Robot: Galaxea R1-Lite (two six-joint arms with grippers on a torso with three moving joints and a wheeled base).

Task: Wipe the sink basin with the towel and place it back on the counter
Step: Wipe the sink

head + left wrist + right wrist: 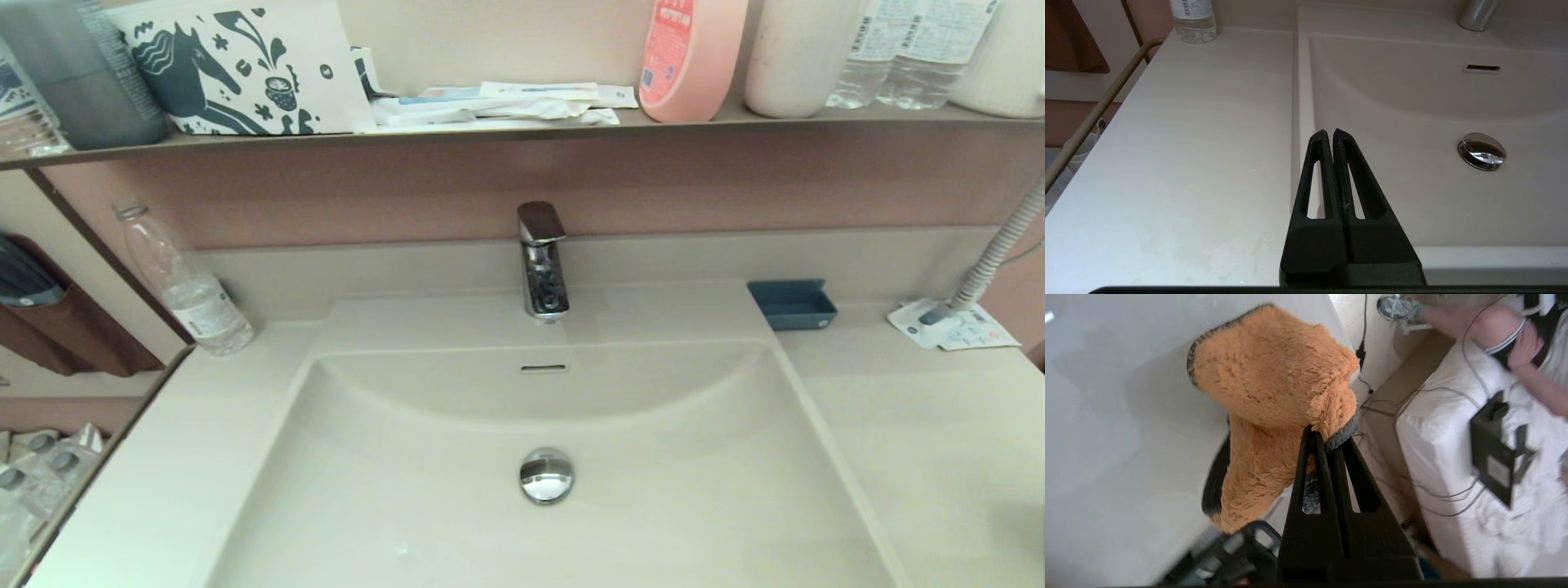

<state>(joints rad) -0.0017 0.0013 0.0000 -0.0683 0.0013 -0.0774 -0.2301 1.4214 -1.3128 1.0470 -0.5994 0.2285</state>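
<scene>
The beige sink basin [457, 457] fills the middle of the head view, with its chrome drain plug [546, 474] and overflow slot [543, 368]; no towel and no arm show there. In the right wrist view my right gripper [1327, 435] is shut on the grey-edged corner of the orange fluffy towel [1265, 379], which hangs over the front right edge of the counter [1106, 457]. My left gripper [1330, 132] is shut and empty above the basin's left rim [1302, 102], by the left counter [1188, 143].
A chrome faucet [540, 257] stands behind the basin. A clear bottle [188, 286] is at the back left, a blue tray [792, 304] and a white paper packet [955, 327] at the back right. A dark shelf [522, 131] with bottles hangs above.
</scene>
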